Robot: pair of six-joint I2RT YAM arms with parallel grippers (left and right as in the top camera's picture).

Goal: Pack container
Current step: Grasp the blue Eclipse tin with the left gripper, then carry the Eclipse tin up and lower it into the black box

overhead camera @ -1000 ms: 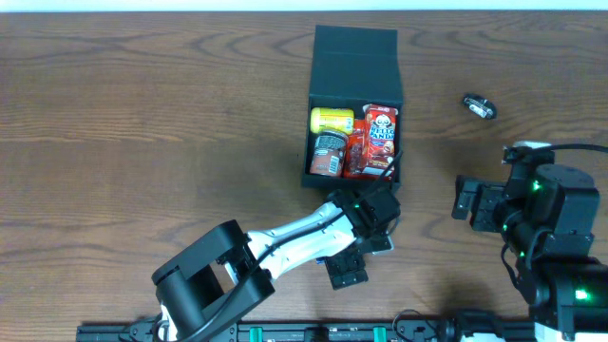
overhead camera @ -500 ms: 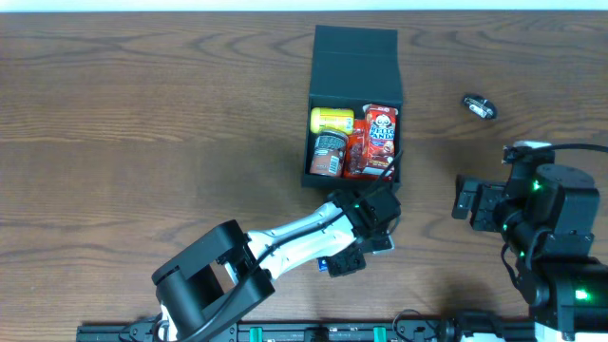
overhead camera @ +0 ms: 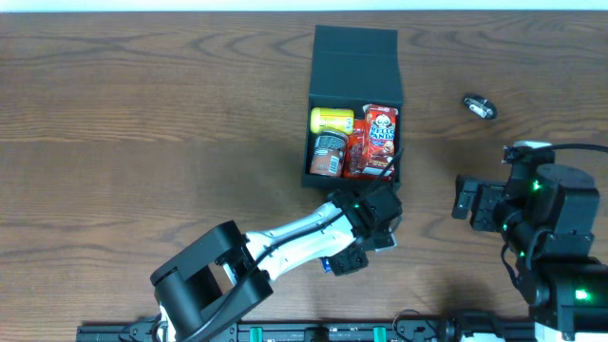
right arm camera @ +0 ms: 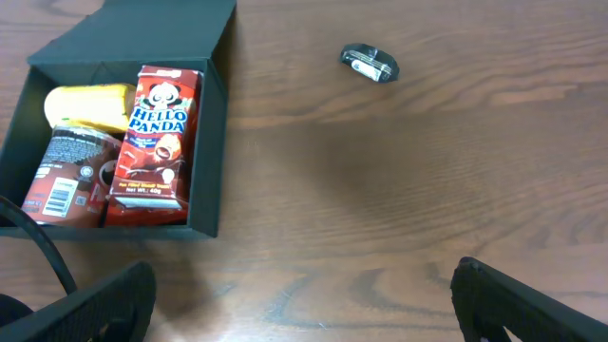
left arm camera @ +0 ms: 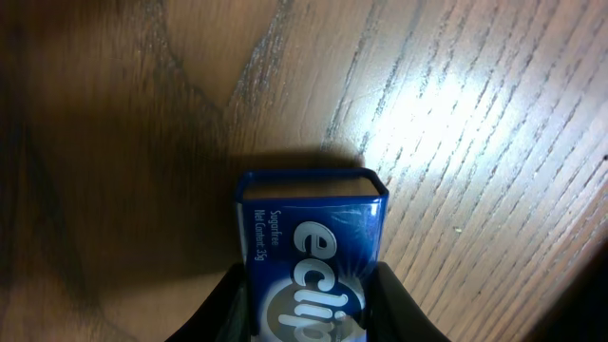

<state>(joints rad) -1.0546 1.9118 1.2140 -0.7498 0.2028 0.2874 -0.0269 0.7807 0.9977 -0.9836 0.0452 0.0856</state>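
Overhead shows the container (overhead camera: 354, 62) part-filled with snacks (overhead camera: 353, 142). Just below it, the left tool (left arm camera: 311, 312) is clamped on a blue tin (left arm camera: 312, 223), not yet packed. The right tool (right arm camera: 313, 313) stands apart, empty.

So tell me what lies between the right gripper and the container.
Nothing but bare table between right gripper and container, as the right wrist view shows.

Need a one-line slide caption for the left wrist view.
Left gripper shut on a blue Eclipse tin, seen label-on against the wood-grain table.
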